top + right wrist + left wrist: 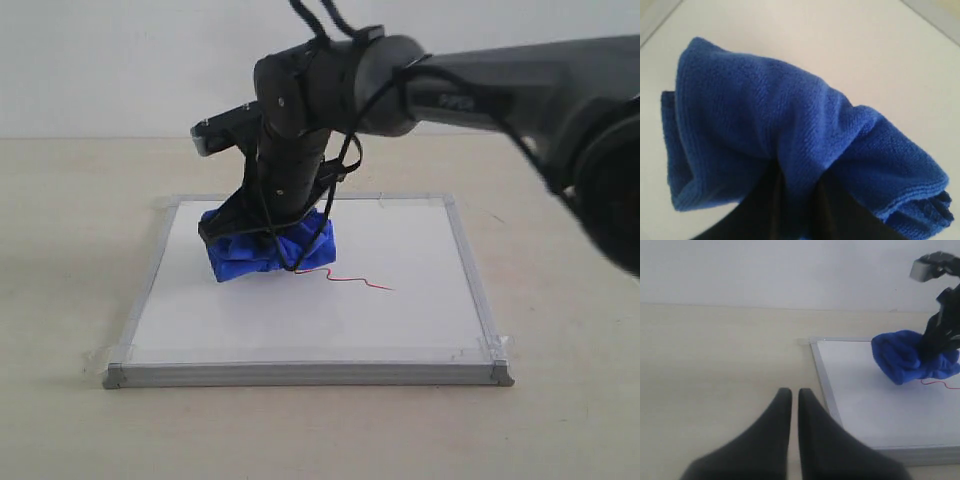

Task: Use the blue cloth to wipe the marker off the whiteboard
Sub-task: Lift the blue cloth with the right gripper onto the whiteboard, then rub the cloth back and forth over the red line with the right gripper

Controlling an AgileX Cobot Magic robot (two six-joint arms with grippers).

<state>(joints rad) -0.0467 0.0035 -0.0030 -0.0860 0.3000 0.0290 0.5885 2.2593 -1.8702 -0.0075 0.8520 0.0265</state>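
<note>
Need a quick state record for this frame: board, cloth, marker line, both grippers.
whiteboard: lying flat on the table, tape at the near corners
blue cloth: bunched, resting on the whiteboard, left of centre in the exterior view
marker: red wavy line visible, running right from the cloth's edge, not yet wiped off
right gripper: shut on the blue cloth, reaching down from above
left gripper: shut, empty, over the table beside the whiteboard's edge

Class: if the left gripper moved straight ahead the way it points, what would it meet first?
Probably nothing but bare table: the left gripper points past the whiteboard frame, which lies to one side. Depth is unclear.
</note>
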